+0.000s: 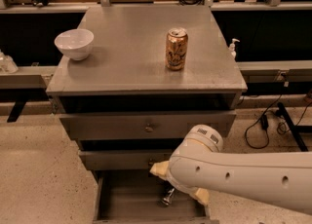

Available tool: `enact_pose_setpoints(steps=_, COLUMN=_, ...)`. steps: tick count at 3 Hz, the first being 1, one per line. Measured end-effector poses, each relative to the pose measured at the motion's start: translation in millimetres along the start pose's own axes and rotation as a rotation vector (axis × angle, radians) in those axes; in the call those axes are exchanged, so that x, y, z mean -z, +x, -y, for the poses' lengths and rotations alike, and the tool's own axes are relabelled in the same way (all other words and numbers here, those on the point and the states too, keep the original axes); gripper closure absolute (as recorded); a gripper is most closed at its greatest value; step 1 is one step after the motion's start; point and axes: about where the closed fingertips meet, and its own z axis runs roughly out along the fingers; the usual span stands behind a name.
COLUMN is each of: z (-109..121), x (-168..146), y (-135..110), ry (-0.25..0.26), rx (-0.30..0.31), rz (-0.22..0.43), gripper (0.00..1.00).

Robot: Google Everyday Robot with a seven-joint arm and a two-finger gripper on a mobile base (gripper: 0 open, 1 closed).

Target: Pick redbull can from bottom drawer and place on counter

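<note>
The redbull can [168, 196], slim and silver, lies on its side in the open bottom drawer [122, 203], partly covered by my arm. My gripper [179, 184] reaches down into the drawer just above and right of the can. Its cream fingers [159, 169] show spread apart on either side of the wrist, so it is open and holds nothing. The counter [126, 57] is the broad grey cabinet top above.
A gold patterned can [176, 48] stands on the counter right of centre. A white bowl [74, 44] sits at its left edge. Two shut drawers with brass knobs [148, 128] lie above the open one. Cables [265, 121] trail on the floor at right.
</note>
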Motion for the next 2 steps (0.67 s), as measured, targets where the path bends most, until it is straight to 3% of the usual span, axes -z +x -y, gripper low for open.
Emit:
enact_pose_setpoints(steps=1, z=-5, x=-28, y=18, ry=0.03, rx=0.045, rz=0.053, gripper=0.0)
enact_pose_setpoints(steps=2, z=-15, x=-84, y=22, ry=0.066, rx=0.171, rz=0.112, gripper=0.0)
